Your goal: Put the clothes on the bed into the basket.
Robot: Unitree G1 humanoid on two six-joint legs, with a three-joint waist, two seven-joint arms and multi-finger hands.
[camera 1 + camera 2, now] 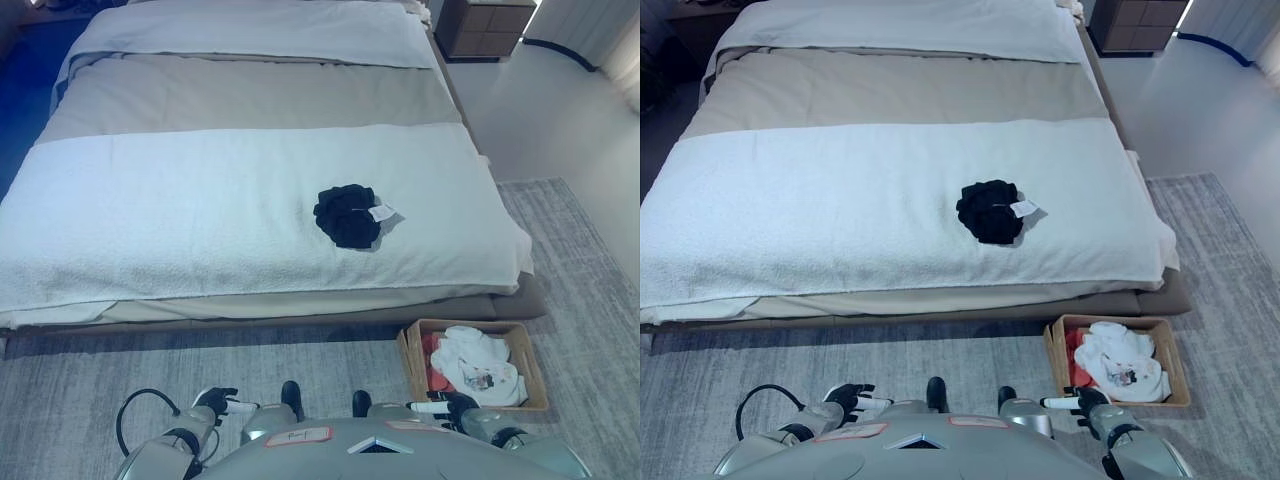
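Left eye view shows both hands low by the robot's front, left hand (213, 402) and right hand (450, 404), each loosely spread and holding nothing. Just beyond the right hand, on the grey rug, the rectangular tan wicker basket (532, 360) already holds white and red clothes (477, 365). Farther off, one crumpled black garment (347, 215) remains on the white-covered bed (150, 220) near its foot edge, so I judge the task mostly done.
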